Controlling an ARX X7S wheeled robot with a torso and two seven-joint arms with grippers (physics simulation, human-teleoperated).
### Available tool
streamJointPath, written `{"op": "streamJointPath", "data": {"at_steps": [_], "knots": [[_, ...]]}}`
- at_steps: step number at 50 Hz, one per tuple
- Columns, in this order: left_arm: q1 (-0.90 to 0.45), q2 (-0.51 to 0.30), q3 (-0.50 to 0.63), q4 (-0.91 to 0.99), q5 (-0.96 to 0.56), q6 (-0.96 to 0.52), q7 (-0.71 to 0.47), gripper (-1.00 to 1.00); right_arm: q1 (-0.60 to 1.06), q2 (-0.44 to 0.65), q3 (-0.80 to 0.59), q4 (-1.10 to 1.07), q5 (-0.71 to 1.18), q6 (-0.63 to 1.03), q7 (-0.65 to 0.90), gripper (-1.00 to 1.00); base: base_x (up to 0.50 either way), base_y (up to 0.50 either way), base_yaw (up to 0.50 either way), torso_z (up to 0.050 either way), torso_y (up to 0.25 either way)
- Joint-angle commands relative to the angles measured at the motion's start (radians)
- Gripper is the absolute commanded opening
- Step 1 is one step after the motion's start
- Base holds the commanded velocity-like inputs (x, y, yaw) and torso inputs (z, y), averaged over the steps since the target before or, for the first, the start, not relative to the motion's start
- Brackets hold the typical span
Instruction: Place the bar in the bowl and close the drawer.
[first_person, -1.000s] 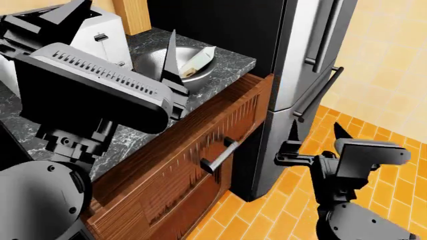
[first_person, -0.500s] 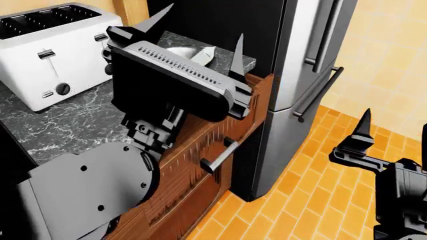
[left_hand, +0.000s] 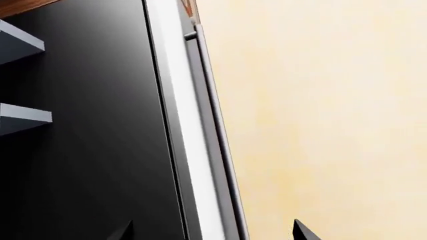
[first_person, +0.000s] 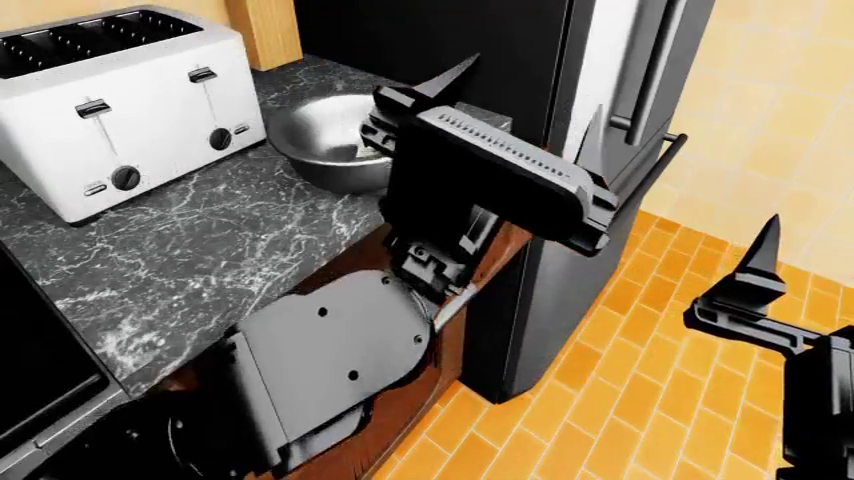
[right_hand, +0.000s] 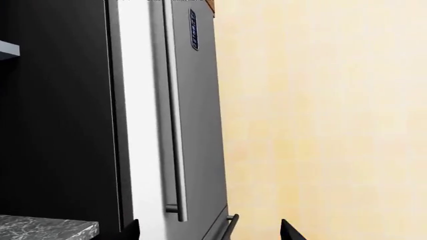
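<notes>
The steel bowl (first_person: 318, 135) stands on the dark marble counter (first_person: 200, 240) beside the toaster. The bar is hidden behind my left arm. My left gripper (first_person: 523, 100) hovers open and empty past the bowl, over the counter's corner by the fridge; the left wrist view shows its open gripper (left_hand: 212, 232) facing the fridge. The drawer is mostly covered by my left arm; a strip of its wood front (first_person: 511, 250) and a bit of its silver handle (first_person: 451, 303) show. My right gripper (first_person: 811, 262) is open over the floor, as the right wrist view's gripper (right_hand: 210, 231) also shows.
A white toaster (first_person: 127, 95) sits at the back left of the counter. A tall dark fridge (first_person: 587, 60) with silver door handles (first_person: 641, 175) stands right of the drawer. Orange tiled floor (first_person: 627, 400) lies beyond, with a cream wall (right_hand: 320, 120).
My left arm swung right, from over the toaster and bowl to the counter corner near the fridge, now covering the drawer. The right gripper moved right toward the picture's edge.
</notes>
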Motion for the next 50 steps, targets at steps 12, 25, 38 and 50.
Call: {"op": "streamJointPath", "data": {"at_steps": [12,25,38,50], "knots": [[0.015,0.218,0.081,-0.506,-0.075,0.259,0.063,1.00,0.024,0.007,0.028,-0.032,0.021,0.056,-0.007,1.00,0.00,0.00,0.00,0.000,0.000],[-0.146,0.220,0.593,-0.749,-0.490,0.636,-0.091,1.00,0.014,0.024,0.032,-0.055,0.014,0.069,0.004,1.00,0.00,0.00,0.00,0.000,0.000],[-0.081,0.220,0.615,-0.786,-0.455,0.583,-0.128,1.00,0.006,0.004,0.038,-0.043,0.016,0.075,-0.002,1.00,0.00,0.00,0.00,0.000,0.000],[-0.006,0.220,0.614,-0.851,-0.431,0.592,-0.204,1.00,0.006,-0.018,0.046,-0.024,0.025,0.084,-0.014,1.00,0.00,0.00,0.00,0.000,0.000]]}}
